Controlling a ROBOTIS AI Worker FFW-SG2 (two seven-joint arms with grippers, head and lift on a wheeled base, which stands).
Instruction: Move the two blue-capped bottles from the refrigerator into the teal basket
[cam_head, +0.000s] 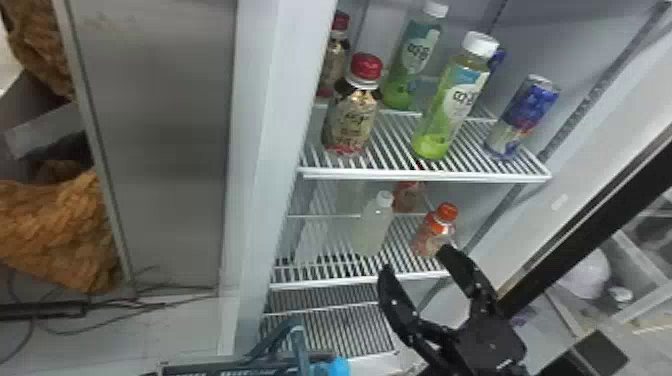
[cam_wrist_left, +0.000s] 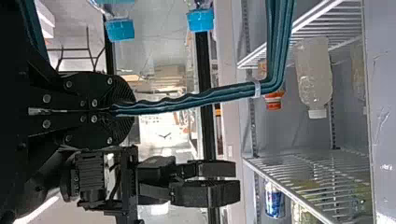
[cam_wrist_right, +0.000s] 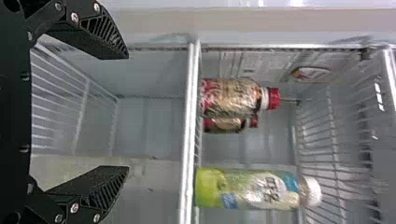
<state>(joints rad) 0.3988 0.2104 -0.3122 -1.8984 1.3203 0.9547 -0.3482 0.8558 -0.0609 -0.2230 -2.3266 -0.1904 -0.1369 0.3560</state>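
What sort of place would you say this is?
Probably a shop-like or lab space with an open refrigerator, judging by the wire shelves, the standing green-tea bottle and the blue can.

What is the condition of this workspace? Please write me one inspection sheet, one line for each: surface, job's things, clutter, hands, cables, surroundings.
Surface: white wire shelves in the refrigerator.
Job's things: two blue-capped bottles below the teal handle of the basket.
Clutter: red-capped bottles, green drinks and a blue can on the upper shelf; white-capped and orange-capped bottles on the one below.
Hands: left hand shut on nothing; right hand open, before the shelves.
Cables: dark cables on the floor, left of the refrigerator.
Surroundings: grey panel and shaggy brown material at left.
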